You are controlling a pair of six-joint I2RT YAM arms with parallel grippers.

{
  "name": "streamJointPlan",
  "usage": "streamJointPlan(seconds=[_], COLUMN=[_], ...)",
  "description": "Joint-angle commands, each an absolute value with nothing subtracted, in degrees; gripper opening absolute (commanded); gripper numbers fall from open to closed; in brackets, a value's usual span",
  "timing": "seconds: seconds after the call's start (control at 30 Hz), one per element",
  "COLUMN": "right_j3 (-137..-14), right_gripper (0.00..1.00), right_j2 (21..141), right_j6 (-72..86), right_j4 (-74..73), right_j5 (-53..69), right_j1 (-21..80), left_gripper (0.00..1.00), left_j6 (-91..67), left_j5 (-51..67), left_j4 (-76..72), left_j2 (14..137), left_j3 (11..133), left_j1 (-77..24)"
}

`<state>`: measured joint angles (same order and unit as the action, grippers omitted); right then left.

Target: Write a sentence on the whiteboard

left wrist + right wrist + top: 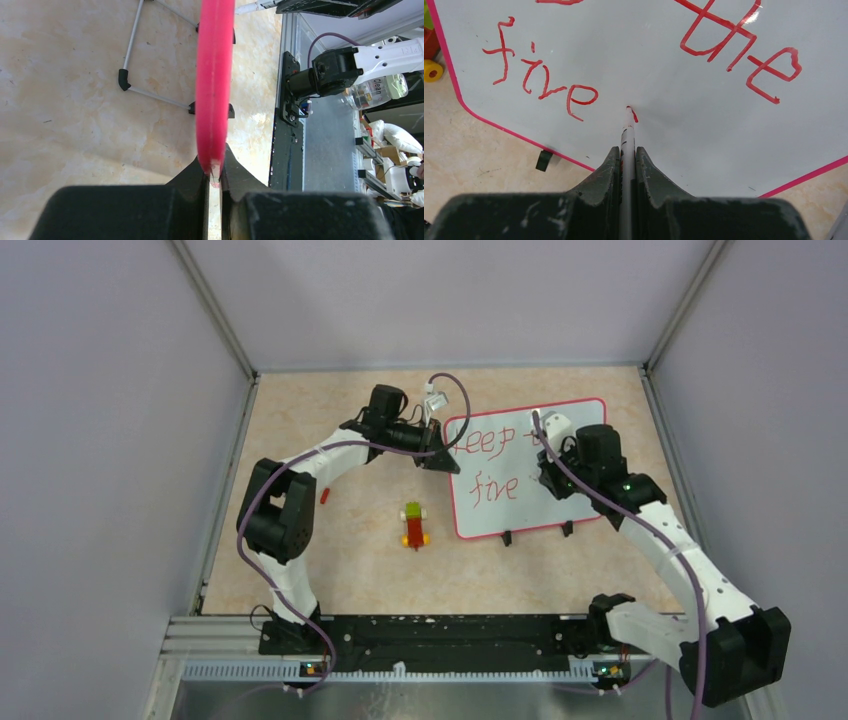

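The whiteboard [520, 502] lies at the right middle of the table, white with a pink rim, with red writing "keep the" over "five". My left gripper [441, 459] is shut on its left edge, seen edge-on as a pink band [215, 85] between the jaws. My right gripper [549, 478] is over the board's right half, shut on a white marker [627, 150]. The marker's red tip touches the board just right of "five" [541, 82], beside a short red stroke. The whiteboard fills the right wrist view [664, 60].
A small toy of green, yellow and red blocks [414, 524] lies left of the board. A small red piece [325, 495] lies further left. Two black clip feet [507, 537] stick out at the board's near edge. Grey walls enclose the table.
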<state>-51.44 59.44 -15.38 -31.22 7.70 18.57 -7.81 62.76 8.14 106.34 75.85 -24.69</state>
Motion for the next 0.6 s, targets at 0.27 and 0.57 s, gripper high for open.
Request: streamJointPlan(seconds=[0.27,0.57], right_j3=[-51.1,-49.5], right_gripper=[0.00,0.00], right_j2=[61.3,59.9], right_j6=[-18.1,-19.3], right_j4=[-31.0,-32.9], right_j5=[10.8,9.7], right_j1=[19.2,19.2], left_gripper=[0.00,0.00], left_j6=[-6.8,-6.8], left_j5=[64.1,64.1], left_j4=[6.3,6.5], left_j2=[105.5,105.8], left_j3=[76.5,76.6], left_j1=[-24.7,-24.7])
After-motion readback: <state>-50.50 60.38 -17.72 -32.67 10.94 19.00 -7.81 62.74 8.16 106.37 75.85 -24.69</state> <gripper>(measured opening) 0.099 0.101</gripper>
